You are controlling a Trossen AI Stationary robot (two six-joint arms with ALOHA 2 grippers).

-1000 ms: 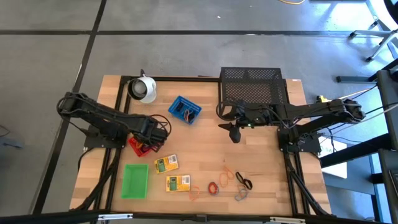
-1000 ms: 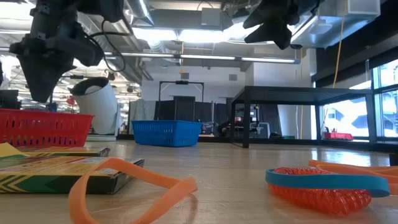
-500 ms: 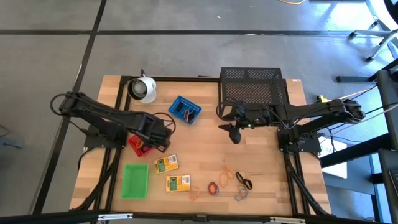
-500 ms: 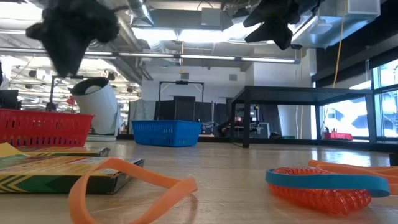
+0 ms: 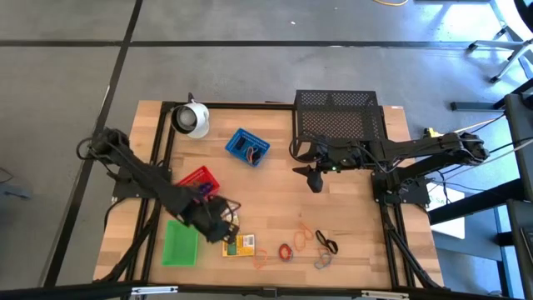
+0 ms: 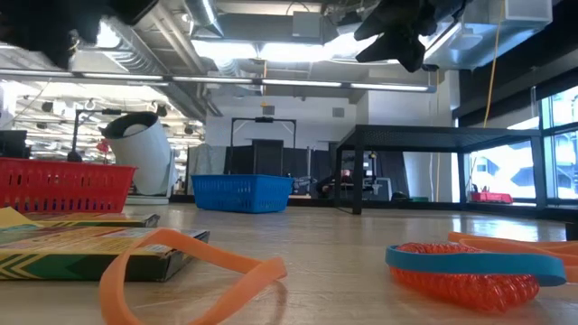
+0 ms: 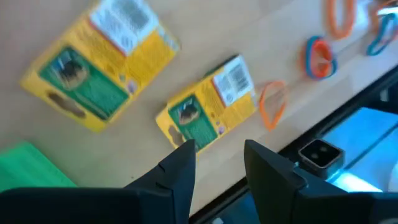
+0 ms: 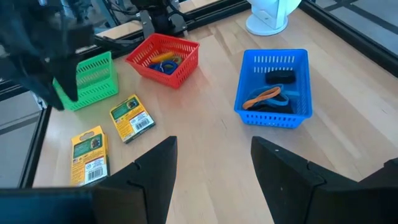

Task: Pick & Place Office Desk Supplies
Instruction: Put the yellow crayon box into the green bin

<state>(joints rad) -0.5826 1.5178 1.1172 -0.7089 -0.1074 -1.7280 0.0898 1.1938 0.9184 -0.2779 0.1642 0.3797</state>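
Moved from the red tray, left gripper hovers seemingly empty, fingers parted.

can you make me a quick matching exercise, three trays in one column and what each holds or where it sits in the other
Things:
1. red tray
2. blue tray
3. green tray

Descriptions:
a. holds an orange loop and black items
b. holds yellow and blue items
c. stands near the two yellow-green boxes, nothing seen in it

Pairs: 1-b, 2-a, 3-c
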